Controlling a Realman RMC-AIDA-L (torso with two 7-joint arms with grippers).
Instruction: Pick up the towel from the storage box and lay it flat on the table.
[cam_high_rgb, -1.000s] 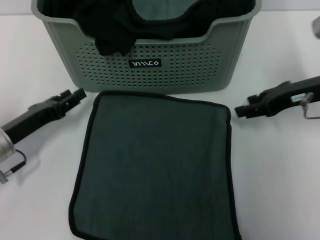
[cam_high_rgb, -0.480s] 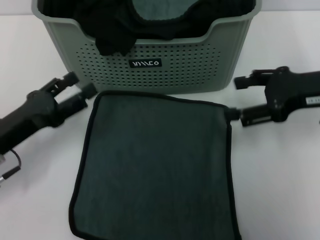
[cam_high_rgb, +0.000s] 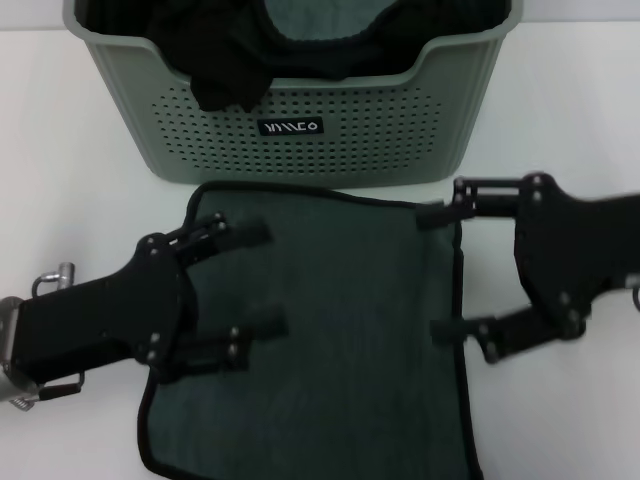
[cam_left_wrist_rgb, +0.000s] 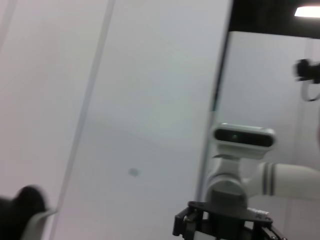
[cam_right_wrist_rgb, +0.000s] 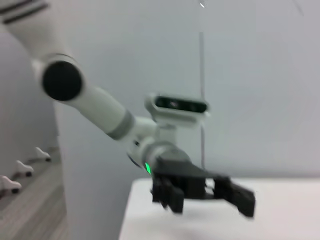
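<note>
The towel (cam_high_rgb: 330, 340) lies spread flat on the table (cam_high_rgb: 570, 120), dark green face up with black trim, just in front of the storage box (cam_high_rgb: 300, 140). My left gripper (cam_high_rgb: 258, 278) hovers over the towel's left part, open, with its fingers pointing inward and nothing between them. My right gripper (cam_high_rgb: 438, 272) hangs over the towel's right edge, also open and empty, facing the left one. The right wrist view shows the left arm (cam_right_wrist_rgb: 120, 125) farther off.
Inside the storage box lie a black cloth (cam_high_rgb: 225, 75), draped over the dipped front rim, and a teal cloth (cam_high_rgb: 310, 20) with black trim behind it. White tabletop extends on both sides of the towel.
Both arms have swung inward from the towel's far corners to above its sides. Each gripper now looks larger and its fingers stand wide apart. The towel has not moved.
</note>
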